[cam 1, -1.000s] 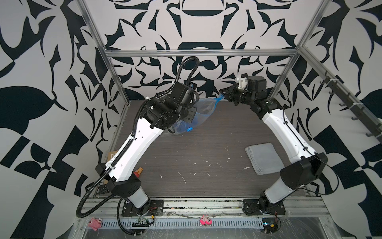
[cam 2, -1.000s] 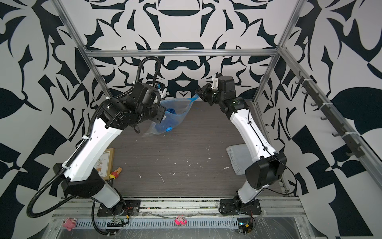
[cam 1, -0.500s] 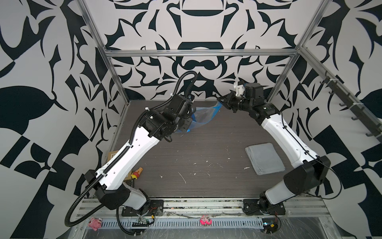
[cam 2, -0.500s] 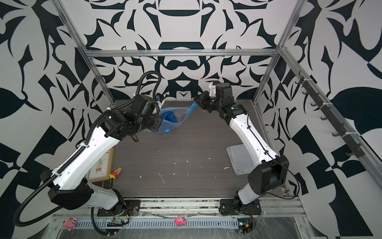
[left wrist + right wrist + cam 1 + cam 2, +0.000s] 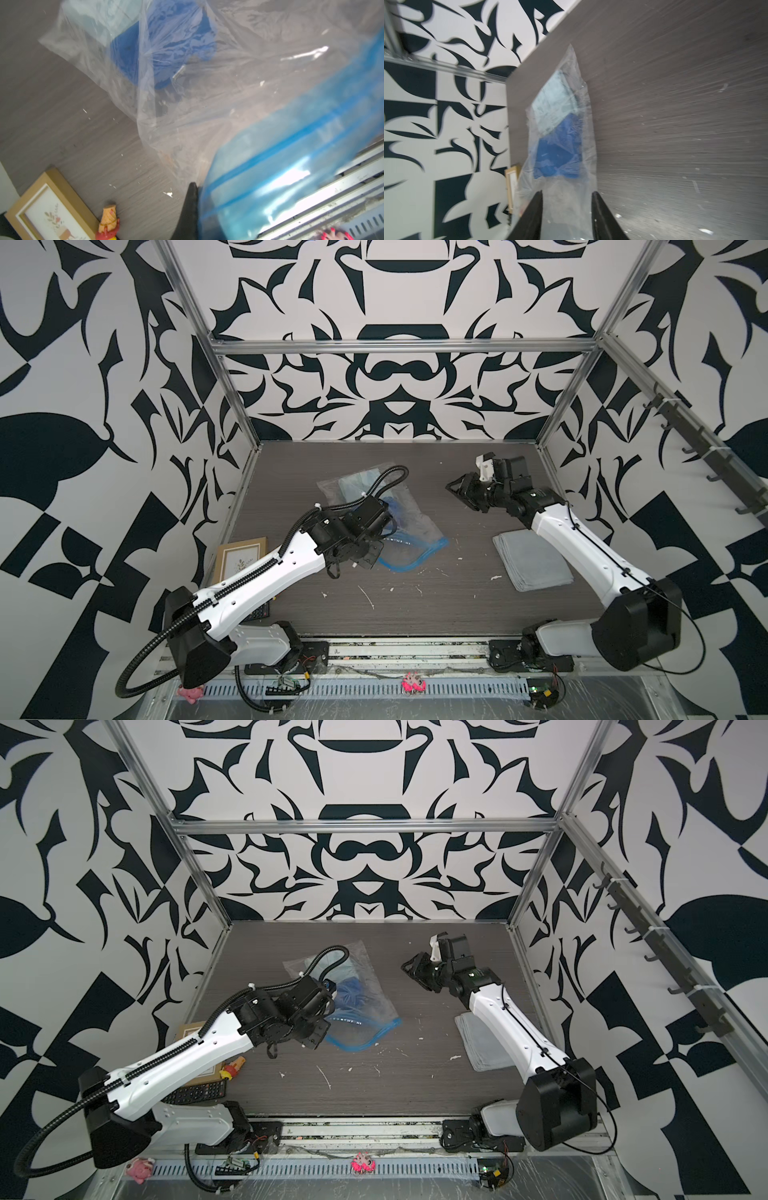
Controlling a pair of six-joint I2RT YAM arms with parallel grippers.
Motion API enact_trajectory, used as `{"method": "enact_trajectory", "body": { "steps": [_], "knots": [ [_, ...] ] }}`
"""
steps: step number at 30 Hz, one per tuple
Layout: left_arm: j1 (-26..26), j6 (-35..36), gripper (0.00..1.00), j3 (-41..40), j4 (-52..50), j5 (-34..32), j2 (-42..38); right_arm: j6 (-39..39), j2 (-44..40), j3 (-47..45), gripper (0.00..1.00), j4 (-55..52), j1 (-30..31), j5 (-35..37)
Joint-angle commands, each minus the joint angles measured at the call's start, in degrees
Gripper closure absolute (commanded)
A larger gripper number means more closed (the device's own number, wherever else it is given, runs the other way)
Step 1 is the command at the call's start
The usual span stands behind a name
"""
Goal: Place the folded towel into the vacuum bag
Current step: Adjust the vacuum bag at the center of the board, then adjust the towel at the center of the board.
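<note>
The vacuum bag (image 5: 411, 522) (image 5: 374, 1002) lies crinkled on the table left of centre, its blue zip strip (image 5: 415, 558) (image 5: 280, 166) toward the front. A blue cloth (image 5: 556, 158) and a pale one show inside it. My left gripper (image 5: 372, 558) (image 5: 316, 1038) (image 5: 199, 187) is shut on the zip end; only one finger (image 5: 190, 207) shows. My right gripper (image 5: 457, 489) (image 5: 411, 969) (image 5: 566, 193) hangs open to the right of the bag, holding nothing. The folded towel (image 5: 532, 564) (image 5: 482, 1048), grey, lies flat at the right under the right arm.
A framed picture (image 5: 243, 556) (image 5: 47, 207), a toy ice-cream cone (image 5: 232, 1067) (image 5: 108, 218) and a black remote (image 5: 195, 1094) lie along the left edge beneath the left arm. White scraps (image 5: 365, 597) dot the table's front. A hook rail (image 5: 706, 448) runs along the right wall.
The bag, held up between both grippers before, now lies on the table. The right gripper has opened, let go of it and come down toward the front. The left arm came down with it.
</note>
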Motion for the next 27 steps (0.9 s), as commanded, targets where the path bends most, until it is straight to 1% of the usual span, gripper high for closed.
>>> {"method": "enact_trajectory", "body": {
  "steps": [1, 3, 7, 13, 17, 21, 22, 24, 26, 27],
  "knots": [
    [-0.46, -7.4, 1.0, -3.34, 0.16, 1.22, -2.28, -2.41, -3.9, -0.98, 0.49, -2.11, 0.15, 2.44],
    [-0.66, -8.14, 1.0, -4.73, 1.3, 2.1, -2.18, -3.51, -4.78, -0.82, 0.46, -4.18, 0.1, 2.78],
    [-1.51, -8.62, 1.0, -6.22, 2.53, 3.05, -1.44, -4.84, -5.98, 0.21, 0.43, -6.37, 0.13, 2.3],
    [-2.96, -8.97, 1.0, -7.01, 3.74, 3.25, -0.82, -5.2, -6.1, -1.0, 0.42, -9.17, 0.1, -0.5],
    [-3.47, -9.07, 1.0, -5.86, 4.46, 3.72, -0.32, -5.05, -8.71, -3.76, 0.42, -10.02, -0.23, 1.0],
    [-3.59, -7.98, 1.0, -5.76, 5.65, 4.33, -0.02, -6.15, -11.77, -5.86, 0.41, -14.16, -3.82, 3.94],
    [-3.58, -7.76, 1.0, -6.09, 6.07, 4.37, 2.03, -6.8, -12.53, -6.2, 0.4, -16.05, -5.41, 5.29],
    [-3.61, -7.74, 1.0, -6.99, 6.89, 4.54, 2.98, -8.57, -13.66, -6.68, 0.35, -19.47, -8.69, 7.8],
    [-3.61, -8.81, 1.0, -8.02, 8.34, 4.41, 3.94, -11.05, -14.32, -6.88, 0.29, -23.11, -10.8, 11.79],
    [-3.58, -9.74, 1.0, -8.56, 9.34, 4.48, 4.41, -12.42, -14.33, -7.0, 0.22, -24.74, -11.64, 13.63]
  ]
}}
